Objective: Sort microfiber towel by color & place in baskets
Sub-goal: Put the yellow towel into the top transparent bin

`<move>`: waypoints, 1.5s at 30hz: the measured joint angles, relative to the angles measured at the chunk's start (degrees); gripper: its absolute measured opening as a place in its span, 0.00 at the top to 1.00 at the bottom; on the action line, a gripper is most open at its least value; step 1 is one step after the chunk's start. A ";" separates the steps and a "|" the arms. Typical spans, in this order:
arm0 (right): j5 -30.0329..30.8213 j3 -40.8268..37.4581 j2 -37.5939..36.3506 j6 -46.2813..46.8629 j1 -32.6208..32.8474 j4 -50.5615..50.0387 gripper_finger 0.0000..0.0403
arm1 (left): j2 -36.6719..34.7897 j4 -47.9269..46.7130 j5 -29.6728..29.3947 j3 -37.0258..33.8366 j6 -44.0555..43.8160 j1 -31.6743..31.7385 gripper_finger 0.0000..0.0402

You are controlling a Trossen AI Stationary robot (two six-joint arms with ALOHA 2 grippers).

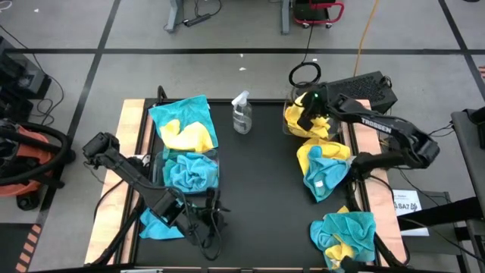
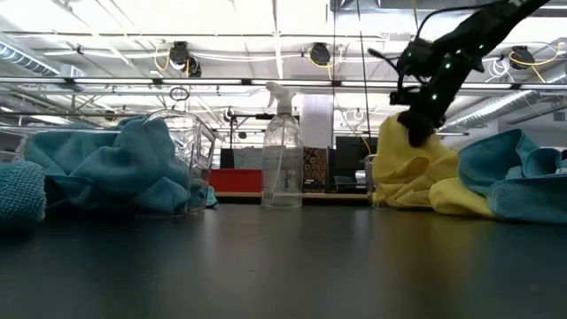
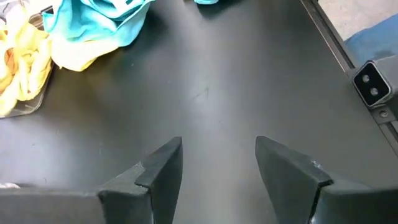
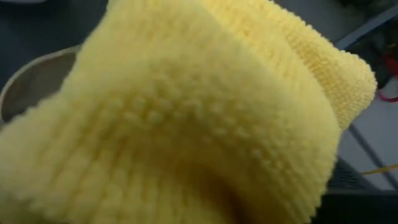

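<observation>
Right gripper: the right gripper [image 2: 416,124] is pinched tight on a bright yellow microfiber towel [image 2: 409,164], hanging it over the clear plastic basket [image 1: 292,125] at the table's far right edge, where other yellow cloth already sits.

Left gripper: the left gripper [image 3: 217,168] waits high at the near left edge, fingers spread apart with nothing between them, over bare black tabletop [image 1: 261,182].

Teal basket: the second clear plastic bin [image 2: 190,146], by the left edge, is stuffed with teal-blue towels [image 1: 191,171].

Unsorted cloths: a mixed teal and yellow heap [image 1: 184,125] lies at the far left corner, another mixed pile [image 1: 324,168] by the right edge, and a third [image 1: 345,235] at the near right corner.

Handling: I would judge these cloths light, limp and grippy; a pinch on a raised fold or a corner should lift one. They drape and cling, so a neighbour of the wrong colour may trail along, and a hanging tail can catch on a basket rim.

In the way: a clear spray bottle [image 1: 242,114] stands at the far edge between the two baskets; it looks easy to topple.
</observation>
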 joint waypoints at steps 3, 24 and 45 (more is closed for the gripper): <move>-2.10 0.00 2.93 0.49 0.04 0.04 0.98 | 0.00 -0.07 0.00 0.00 0.00 -0.02 0.48; -5.63 0.26 18.69 1.48 -0.99 3.77 0.98 | 0.00 -0.17 0.04 0.00 -0.09 -0.20 0.48; -6.90 -0.15 0.37 3.96 -1.03 -5.15 0.41 | 0.00 -0.20 0.04 0.00 -0.03 -0.17 0.48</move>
